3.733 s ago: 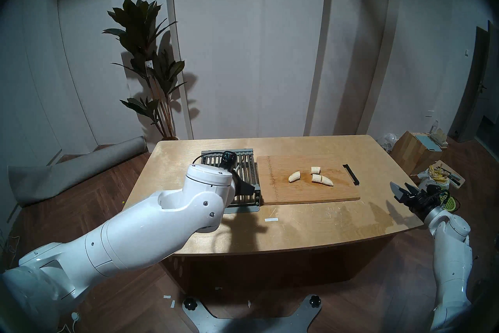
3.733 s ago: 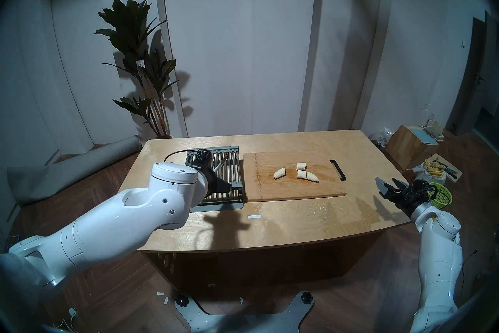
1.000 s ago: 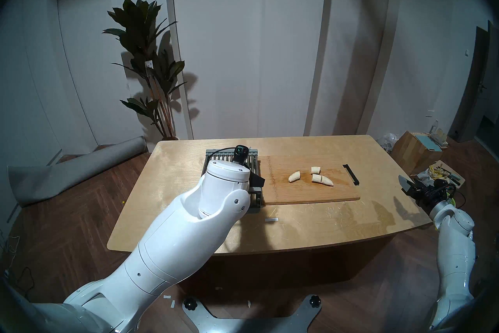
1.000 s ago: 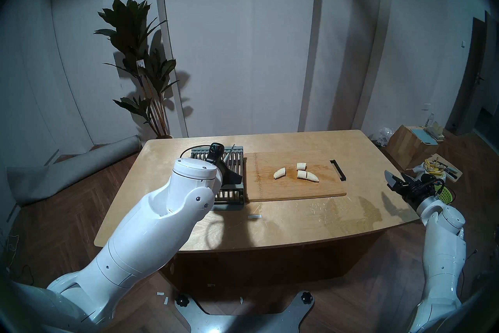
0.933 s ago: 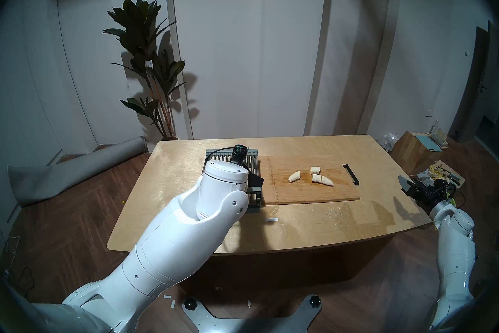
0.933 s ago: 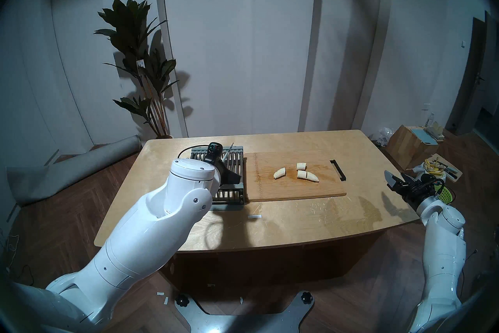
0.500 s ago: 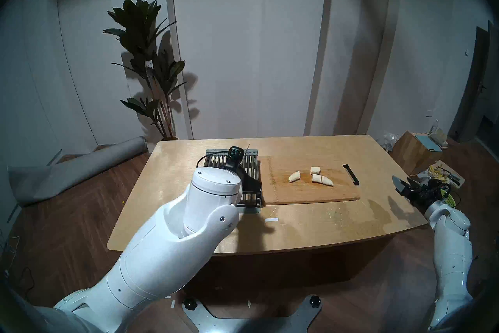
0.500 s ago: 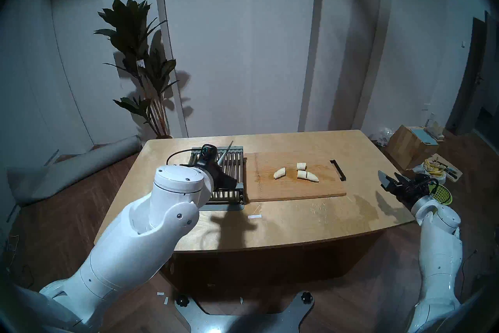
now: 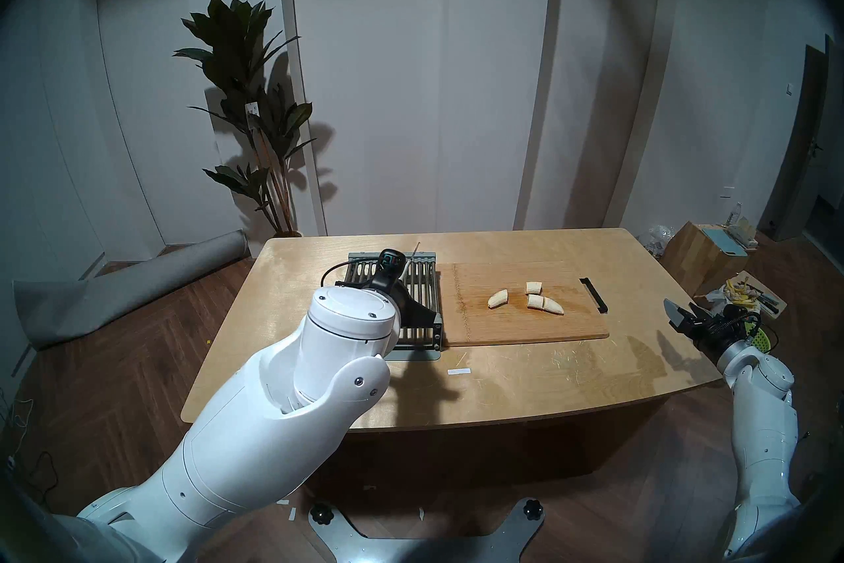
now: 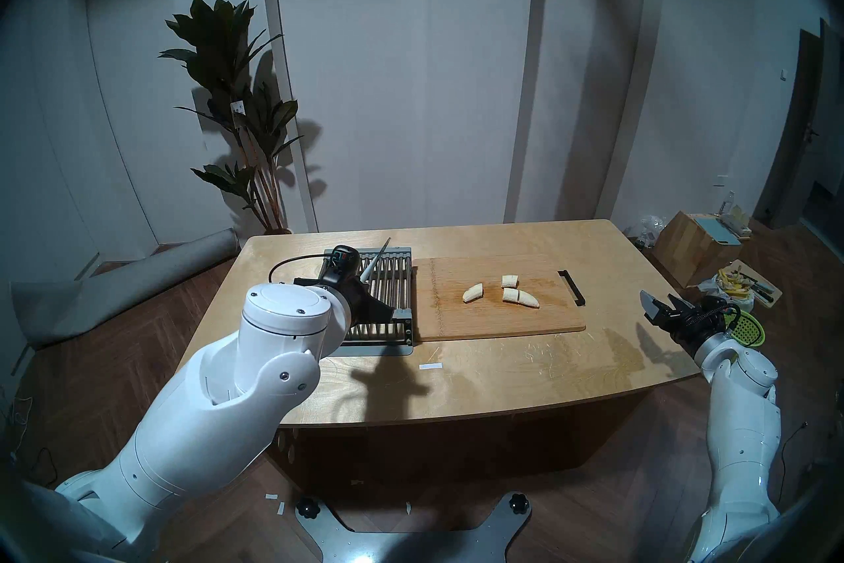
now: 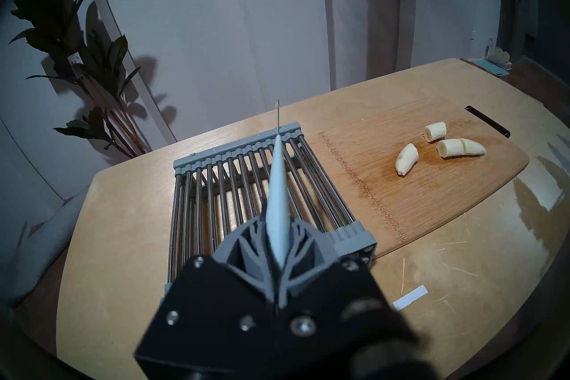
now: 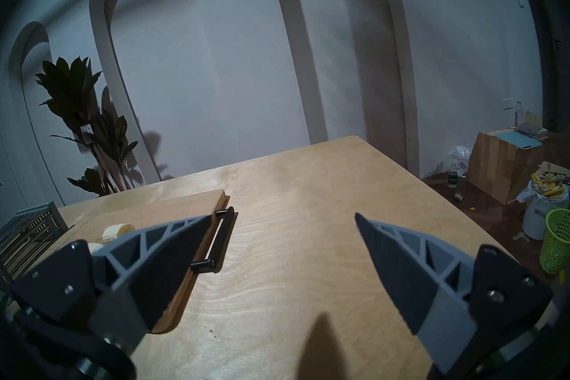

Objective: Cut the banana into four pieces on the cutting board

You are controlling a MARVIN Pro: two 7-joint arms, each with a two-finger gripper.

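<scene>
Steel rack lay left of the cutting board; above it my left gripper pinched a knife. Banana sat mid-board in four soft, slippery chunks, best held gently by their sides. Right of the board, my right gripper stood spread, empty.

wood table: grey rack at left, touching board; white paper strip near front.
</scene>
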